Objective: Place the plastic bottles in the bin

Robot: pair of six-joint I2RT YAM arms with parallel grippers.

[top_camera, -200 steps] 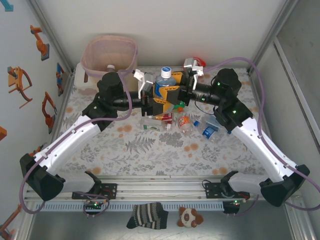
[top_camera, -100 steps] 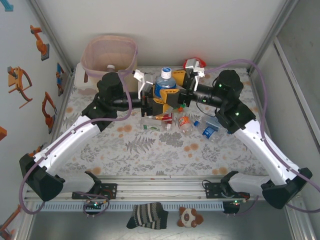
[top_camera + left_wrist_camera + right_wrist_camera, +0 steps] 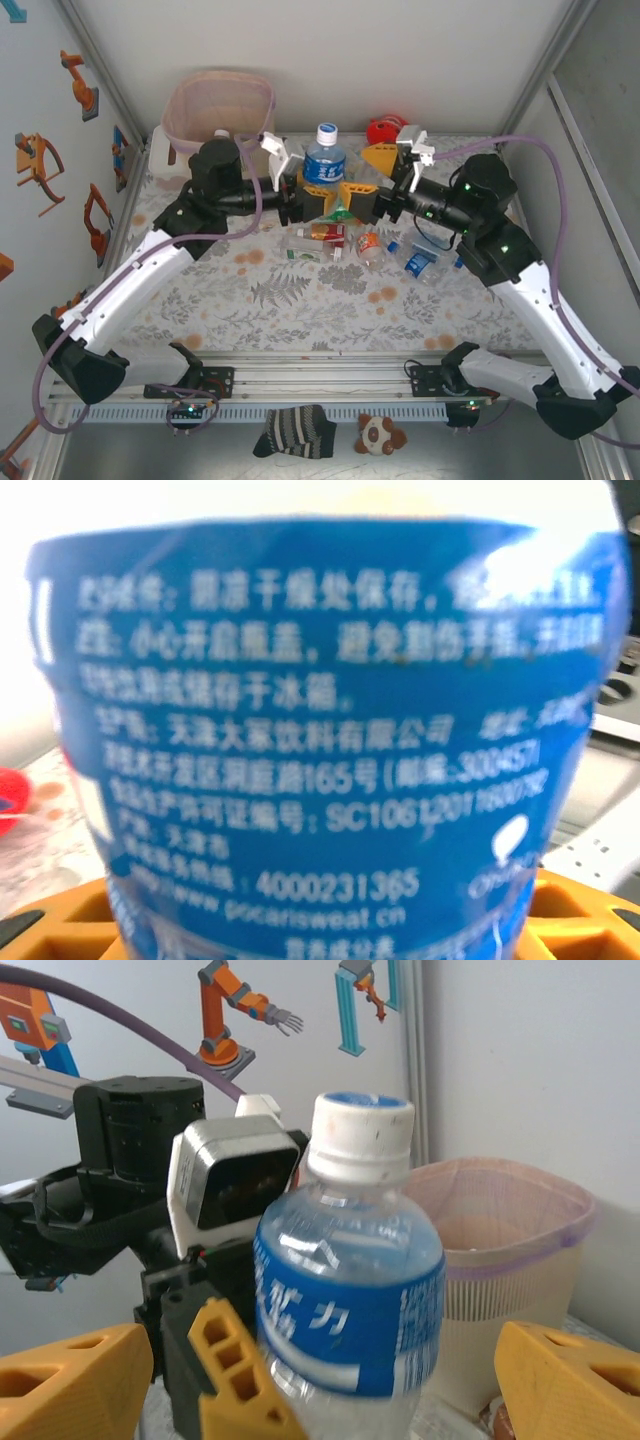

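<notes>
A clear plastic bottle (image 3: 323, 160) with a blue label and a blue-topped white cap stands upright above the table's far middle. My left gripper (image 3: 325, 196) is shut on its lower body, and the label (image 3: 320, 740) shows close up in the left wrist view. My right gripper (image 3: 368, 180) hangs open just right of that bottle (image 3: 350, 1290), its yellow fingers (image 3: 70, 1380) spread wide and apart from it. The pale pink bin (image 3: 190, 95) stands at the far left corner, and its ribbed wall (image 3: 510, 1260) shows behind the bottle. Several more bottles (image 3: 370, 247) lie on the table below the grippers.
A red round toy (image 3: 383, 130) sits by the back wall, right of the held bottle. A white box (image 3: 160, 155) stands beside the bin. A small bottle with a red label (image 3: 312, 233) and a blue-capped one (image 3: 420, 260) lie mid-table. The patterned cloth nearer me is bare.
My right gripper has opened, let go of the bottle and drawn back to the right. My left gripper has kept hold and moved the bottle slightly toward the back.
</notes>
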